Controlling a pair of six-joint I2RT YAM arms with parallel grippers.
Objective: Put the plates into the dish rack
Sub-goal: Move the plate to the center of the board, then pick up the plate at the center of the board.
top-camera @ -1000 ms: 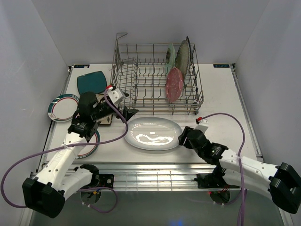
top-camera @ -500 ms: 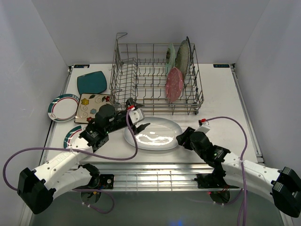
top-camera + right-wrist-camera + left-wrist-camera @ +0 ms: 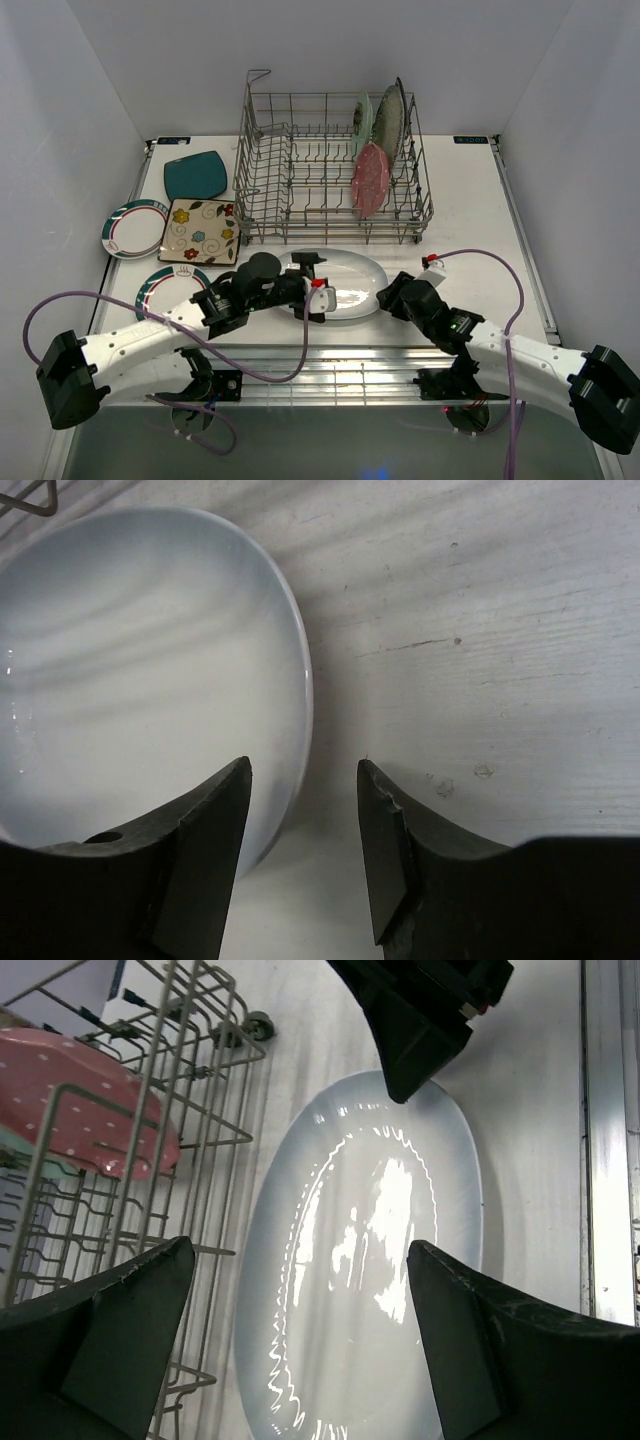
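- A pale, scuffed bench (image 3: pixel 470 200) is enclosed by plain white walls (image 3: pixel 100 80) at 9, 12 and 3 o'clock. A metal rail (image 3: pixel 330 360) is run along its 6 o'clock edge.
- The grey wire dish rack (image 3: pixel 262 190) is set toward 12 o'clock on the bench.
- Three plates are stood on edge at the rack's 3 o'clock end. A pink dotted plate (image 3: pixel 369 180) is nearest. A mint green plate (image 3: pixel 363 118) and a speckled silver plate (image 3: pixel 392 110) are placed behind it toward 12 o'clock.
- A teal square plate (image 3: pixel 195 175) is laid flat at 9 o'clock of the rack, and a floral square plate (image 3: pixel 200 232) is laid just at 6 o'clock of the teal one.
- A rimmed round plate (image 3: pixel 133 227) is seen at 9 o'clock of the floral plate. A second rimmed round plate (image 3: pixel 162 282) is seen at 7 o'clock of it, partly hidden by the left arm.
- The white oval plate (image 3: pixel 350 280) is laid flat on the bench just at 6 o'clock of the rack, between the two tools.
- The left arm is stretched low from its base at 7 o'clock toward 3 o'clock. The left tool (image 3: pixel 312 283) is held over the 9 o'clock half of the oval plate with its jaws spread wide and nothing gripped. The plate is not touched.
- The right arm is reached from 5 o'clock toward 10 o'clock. The right tool (image 3: pixel 386 294) is placed at the 3 o'clock end of the oval plate. Its jaws are held partly apart with the plate's rim seen between them. One finger is over the plate's well and the other over bare bench, and no clamped grip is seen.
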